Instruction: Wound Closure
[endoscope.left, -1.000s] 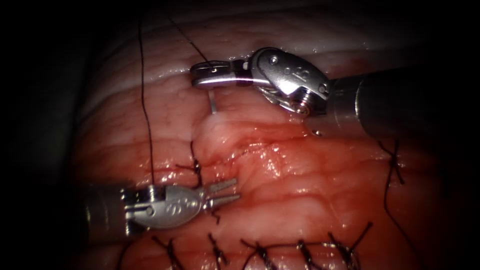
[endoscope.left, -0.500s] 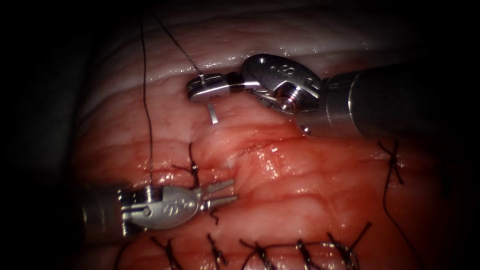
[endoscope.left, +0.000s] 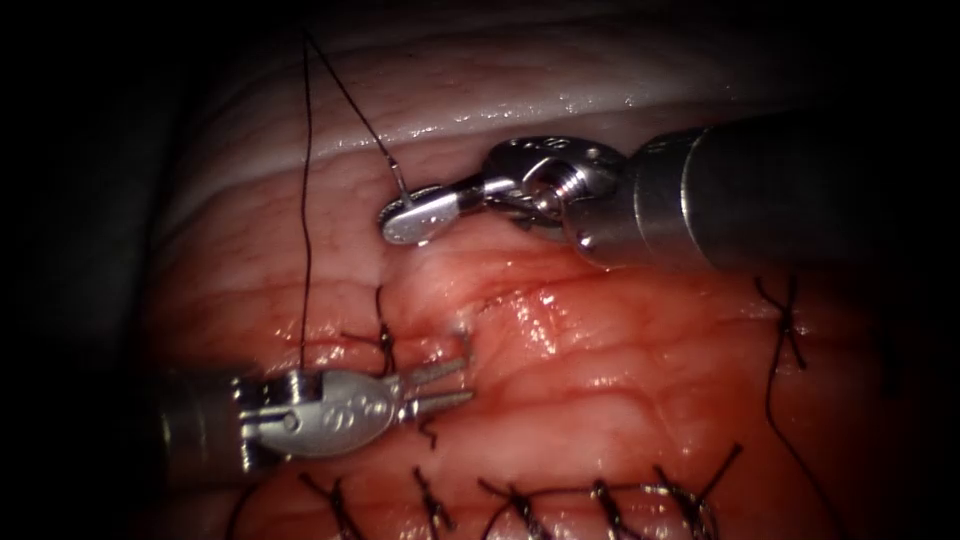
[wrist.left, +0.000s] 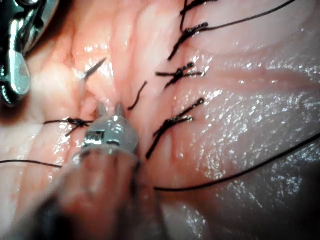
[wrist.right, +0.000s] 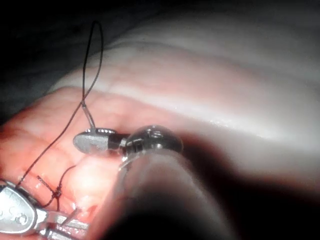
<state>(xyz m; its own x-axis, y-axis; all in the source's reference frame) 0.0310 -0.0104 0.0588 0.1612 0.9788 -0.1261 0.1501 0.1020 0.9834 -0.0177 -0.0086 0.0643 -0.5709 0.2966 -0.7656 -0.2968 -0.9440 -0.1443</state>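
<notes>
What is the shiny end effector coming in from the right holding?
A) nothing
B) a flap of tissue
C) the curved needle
C: the right end effector is shut on the needle, near the end where the thread joins it.

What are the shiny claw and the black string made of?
The right gripper looks like polished metal: silvery, with bright glints. It is shut on the needle's tail end. The thread looks like a thin, dark, matte fibre; whether braided or smooth I can't tell.
</notes>
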